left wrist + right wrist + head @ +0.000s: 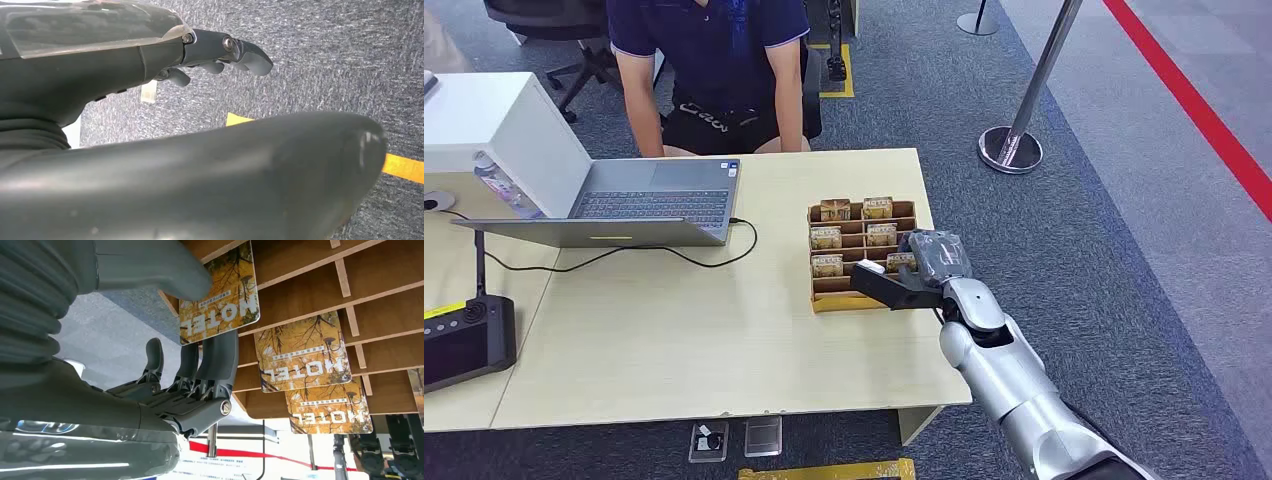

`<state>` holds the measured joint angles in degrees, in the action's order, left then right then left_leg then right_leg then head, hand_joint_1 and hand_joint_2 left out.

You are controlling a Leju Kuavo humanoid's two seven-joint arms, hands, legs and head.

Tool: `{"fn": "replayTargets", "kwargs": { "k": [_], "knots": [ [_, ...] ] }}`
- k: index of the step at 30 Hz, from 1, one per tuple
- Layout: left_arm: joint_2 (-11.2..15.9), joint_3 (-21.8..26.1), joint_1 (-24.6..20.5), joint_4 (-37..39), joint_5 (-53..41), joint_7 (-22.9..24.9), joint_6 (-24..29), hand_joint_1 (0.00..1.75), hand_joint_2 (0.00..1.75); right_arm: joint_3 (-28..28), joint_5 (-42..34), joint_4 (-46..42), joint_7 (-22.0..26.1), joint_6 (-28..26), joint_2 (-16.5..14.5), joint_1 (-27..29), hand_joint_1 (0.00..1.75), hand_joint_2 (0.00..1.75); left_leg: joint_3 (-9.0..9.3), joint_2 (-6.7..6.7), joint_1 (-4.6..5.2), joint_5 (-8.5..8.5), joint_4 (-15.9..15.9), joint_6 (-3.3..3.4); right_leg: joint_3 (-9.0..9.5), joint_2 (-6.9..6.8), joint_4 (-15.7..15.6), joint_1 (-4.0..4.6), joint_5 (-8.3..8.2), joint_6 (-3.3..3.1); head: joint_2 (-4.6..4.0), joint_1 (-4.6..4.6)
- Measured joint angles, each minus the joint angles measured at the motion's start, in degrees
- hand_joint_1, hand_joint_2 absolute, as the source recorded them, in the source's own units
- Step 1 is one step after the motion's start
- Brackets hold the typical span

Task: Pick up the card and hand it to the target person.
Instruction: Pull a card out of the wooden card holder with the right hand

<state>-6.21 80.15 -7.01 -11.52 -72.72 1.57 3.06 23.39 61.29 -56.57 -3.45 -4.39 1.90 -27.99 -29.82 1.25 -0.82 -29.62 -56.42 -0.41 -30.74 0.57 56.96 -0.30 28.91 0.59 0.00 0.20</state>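
A wooden card rack [844,303] stands on the table's right part and holds several yellow "HOTEL" cards. My right hand [929,265] reaches into its front right corner. There the thumb [165,265] presses on the face of one card [222,297] while the darker fingers [220,355] lie behind it, so the card is pinched and still sits in its slot. Two more cards [300,352] stand in the neighbouring slots. The person [709,60] in a dark blue shirt sits at the table's far edge. My left hand [220,52] hangs over the carpet, its fingers loose and holding nothing.
An open laptop [654,205] sits at the back left with a cable trailing right. A white box [484,130] is behind it, and a black device [464,340] lies at the left edge. A stanchion base [1011,148] stands on the floor at the right.
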Motion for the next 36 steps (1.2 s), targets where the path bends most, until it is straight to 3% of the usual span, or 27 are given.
{"fn": "replayTargets", "kwargs": {
  "k": [2, 6, 26, 30, 36],
  "knots": [
    [0.0, 0.0, 0.0, 0.0, 0.0, 0.0, 0.0, 0.0, 0.0, 0.0, 0.0, 0.0, 0.0, 0.0, 0.0, 0.0, 1.02, 1.75, 0.0, 0.0, 0.0, 0.0, 0.0, 0.0, 0.0, 0.0, 0.0, 0.0, 0.0, 0.0, 0.0, 0.0],
    [0.0, 0.0, 0.0, 0.0, 0.0, -0.2, -0.1, 0.0, 0.0, 0.0, 0.1, 0.1, 0.0, 0.0, -0.1, 0.0, 1.35, 1.75, 0.0, 0.0, 0.0, 0.0, 0.0, 0.0, 0.0, 0.0, 0.0, 0.0, 0.0, 0.0, 0.0, 0.01],
    [0.0, 0.0, 0.0, 0.0, 0.0, -1.0, -0.6, 0.0, 0.0, 0.0, 0.2, 0.2, 0.2, 0.0, -0.2, 0.0, 1.31, 1.75, 0.02, 0.0, 0.0, 0.01, 0.0, -0.01, 0.0, 0.0, 0.0, 0.0, -0.01, -0.01, 0.0, 0.02],
    [0.0, 0.0, 0.0, 0.0, 0.0, -1.0, -0.6, 0.0, 1.75, 0.0, 0.3, 0.2, 0.2, 0.0, -0.2, 0.0, 1.3, 1.75, 0.02, 0.0, 0.0, 0.01, 0.0, -0.01, 0.0, 0.0, 0.0, 0.0, -0.01, -0.01, 0.0, 0.01],
    [0.0, 0.0, 0.0, 0.0, -0.5, -1.3, -0.6, 0.0, 1.75, 0.0, 0.4, 0.2, 0.2, 0.0, -0.2, 0.0, 1.31, 1.75, 0.02, 0.0, 0.0, 0.01, 0.0, -0.01, 0.0, 0.0, 0.0, 0.0, -0.01, -0.02, 0.0, 0.03]
  ]
}}
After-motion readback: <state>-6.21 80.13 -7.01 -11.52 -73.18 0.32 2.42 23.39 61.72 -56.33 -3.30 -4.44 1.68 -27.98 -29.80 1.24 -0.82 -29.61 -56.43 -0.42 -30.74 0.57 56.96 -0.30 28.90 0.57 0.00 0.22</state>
